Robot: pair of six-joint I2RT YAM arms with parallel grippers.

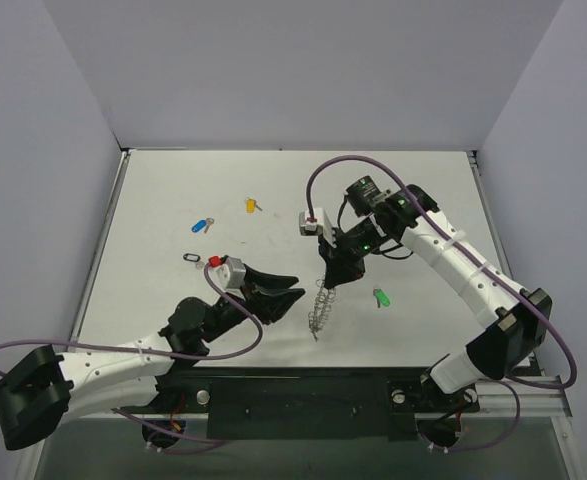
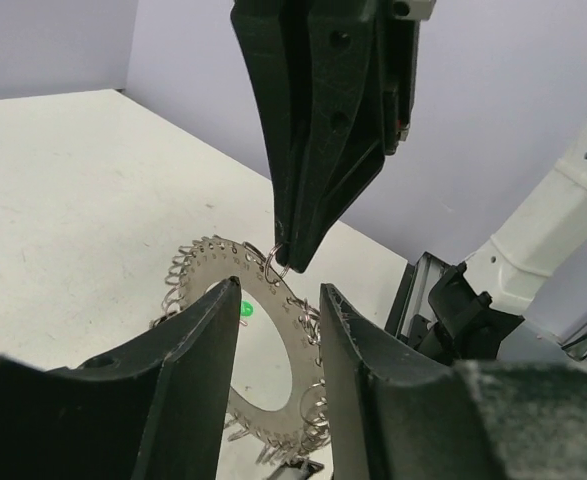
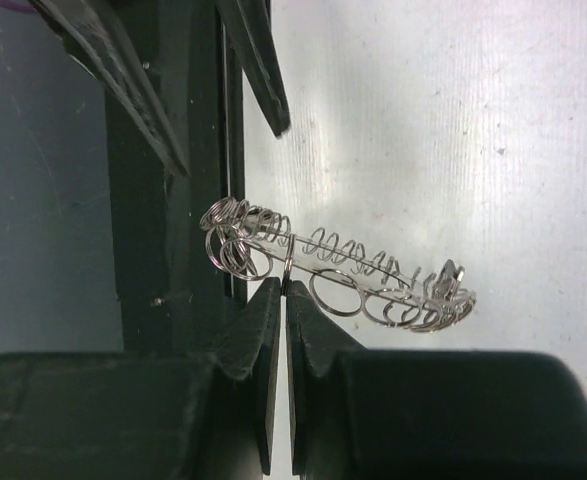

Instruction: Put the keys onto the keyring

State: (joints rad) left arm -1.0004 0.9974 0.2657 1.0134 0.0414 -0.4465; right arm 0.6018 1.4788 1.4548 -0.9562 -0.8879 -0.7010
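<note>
Black key (image 1: 193, 258): flat on the table (image 1: 153, 300), far left, well apart from the keyring.
Blue key (image 1: 201, 225): just behind the black one.
Left claw (image 1: 295, 286): fingers apart, gripping nothing, tips aimed right at the keyring.
Yellow key (image 1: 253, 205): further back.
Keyring (image 1: 319, 308): centre, hanging on edge, long axis running from the right claw down towards the near edge.
Right claw (image 1: 330, 283): pinched tight on one rim loop.
Green key (image 1: 380, 297): on the table, near the keyring's right.

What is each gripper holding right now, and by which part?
Right gripper pinches the keyring by one wire loop on its rim; left gripper is open, holding nothing.
</note>
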